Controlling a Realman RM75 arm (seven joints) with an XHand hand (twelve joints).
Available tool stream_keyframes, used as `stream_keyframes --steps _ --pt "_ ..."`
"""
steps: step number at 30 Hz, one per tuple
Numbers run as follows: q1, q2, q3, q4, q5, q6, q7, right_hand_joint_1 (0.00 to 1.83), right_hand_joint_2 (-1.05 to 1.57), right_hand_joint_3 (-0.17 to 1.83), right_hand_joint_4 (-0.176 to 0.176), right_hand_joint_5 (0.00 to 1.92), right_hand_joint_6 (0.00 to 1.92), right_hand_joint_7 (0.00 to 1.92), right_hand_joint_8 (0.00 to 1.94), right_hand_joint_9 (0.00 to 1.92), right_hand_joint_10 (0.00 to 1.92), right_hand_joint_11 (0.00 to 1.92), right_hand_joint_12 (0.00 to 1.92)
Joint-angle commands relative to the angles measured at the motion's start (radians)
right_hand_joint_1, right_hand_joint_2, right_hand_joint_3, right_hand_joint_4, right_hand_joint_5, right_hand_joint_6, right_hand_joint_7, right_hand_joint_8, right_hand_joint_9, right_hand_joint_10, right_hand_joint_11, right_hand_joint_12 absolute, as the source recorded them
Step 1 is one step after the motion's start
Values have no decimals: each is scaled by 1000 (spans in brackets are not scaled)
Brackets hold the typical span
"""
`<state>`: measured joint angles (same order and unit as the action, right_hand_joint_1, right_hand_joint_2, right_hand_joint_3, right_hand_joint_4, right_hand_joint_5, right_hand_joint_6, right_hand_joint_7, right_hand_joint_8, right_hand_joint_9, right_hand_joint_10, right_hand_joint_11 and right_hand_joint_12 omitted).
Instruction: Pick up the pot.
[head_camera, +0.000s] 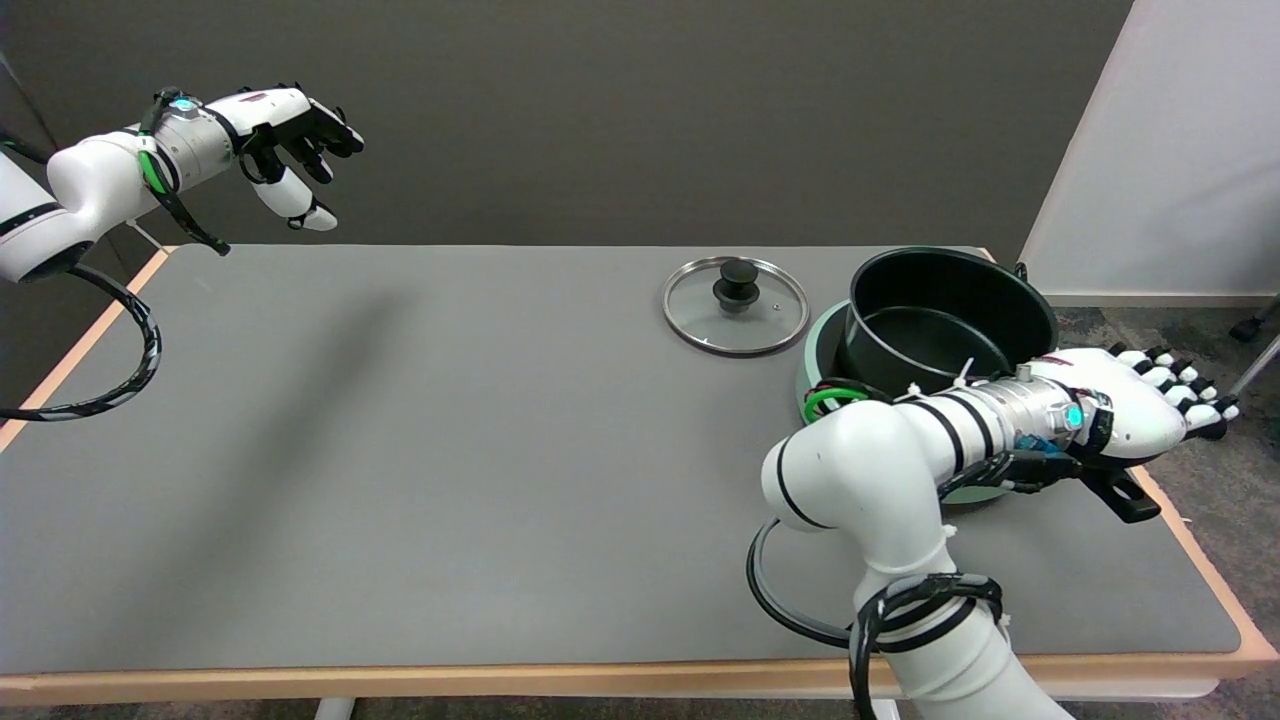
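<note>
Table: a long one with a grey mat (480, 420) covering nearly the whole top, and a light wood edge (600, 682) showing along the near side and both ends.
Room: a dark grey wall (620, 110) ran behind the table, with a white panel (1170, 150) off to the right and mottled grey carpet (1215, 480) below it.
Pot: the pot (940, 320) sat at the far right end of the table. It was black inside and out, uncovered, sat in a pale green pan, and looked tipped a bit, though I couldn't really tell how it was resting.
Pan handle: a black handle (1125, 497) stuck out toward the near right edge, poking from under the arm.
Lid: the glass lid (735, 305) with its black knob lay flat on the mat just left of the pot, close but not touching as far as I could see.
Right hand: the right hand (1140, 410) was over the table's right edge beside the pot, right above that handle, fingers stretched out and spread, holding nothing I could see. Whether it touched the handle, no idea; the wrist blocked it.
Left arm: the left arm (110, 180) hung in the air past the far left corner.
</note>
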<state>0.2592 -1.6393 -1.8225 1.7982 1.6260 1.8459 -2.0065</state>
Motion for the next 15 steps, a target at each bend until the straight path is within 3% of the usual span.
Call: stream_keyframes --steps 1,7,12,15 --pt "-2 11 1 12 37 -3 -22 1234 -560 877 -26 11 11 11 11 11 11 11 11" --pt "-2 14 9 10 62 -3 -22 1225 -560 853 -14 10 10 10 10 10 10 10 10" --pt "1 24 15 8 83 -3 -22 1210 -469 612 25 12 12 12 12 12 12 12 12" --pt "4 30 17 6 93 -3 -22 1204 -556 910 54 26 26 26 26 26 26 26 26"
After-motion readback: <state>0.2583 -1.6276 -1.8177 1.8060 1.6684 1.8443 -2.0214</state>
